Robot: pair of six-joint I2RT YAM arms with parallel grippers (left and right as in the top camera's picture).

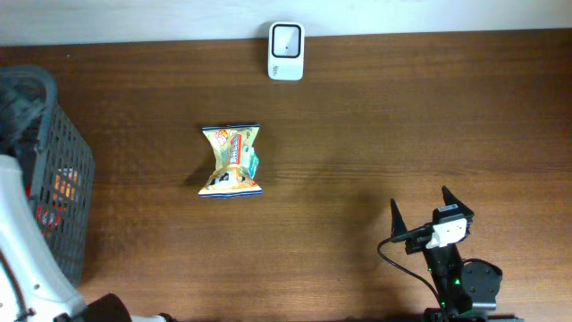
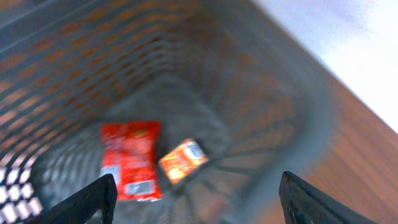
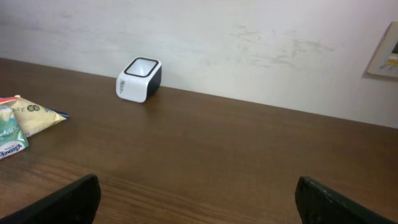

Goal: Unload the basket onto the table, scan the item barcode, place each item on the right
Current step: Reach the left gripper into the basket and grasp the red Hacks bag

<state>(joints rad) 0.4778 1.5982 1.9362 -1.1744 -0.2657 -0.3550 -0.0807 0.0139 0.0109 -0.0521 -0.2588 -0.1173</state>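
Overhead view of a dark wooden desk (image 1: 357,116). Near its middle, a crinkled yellow snack packet (image 1: 231,161), lying flat and untouched. At the far edge, against the wall, a small white barcode scanner (image 1: 286,51), well apart from the packet. At the left edge, a dark mesh basket (image 1: 63,156).

Left jaws hanging above the basket, spread wide and empty. Below them, on the basket floor, a red packet (image 2: 130,158) just beside a smaller orange packet (image 2: 182,160). Impossible to tell whether those two count as scanned.

Right jaws low over the near right part of the desk, spread fully and gripping nothing. Facing the scanner, with the snack packet off to the left.

For the packet on the desk, apparently nothing done yet. Left to do, by the look of it: grasping it, lifting it, turning its barcode toward the scanner window.
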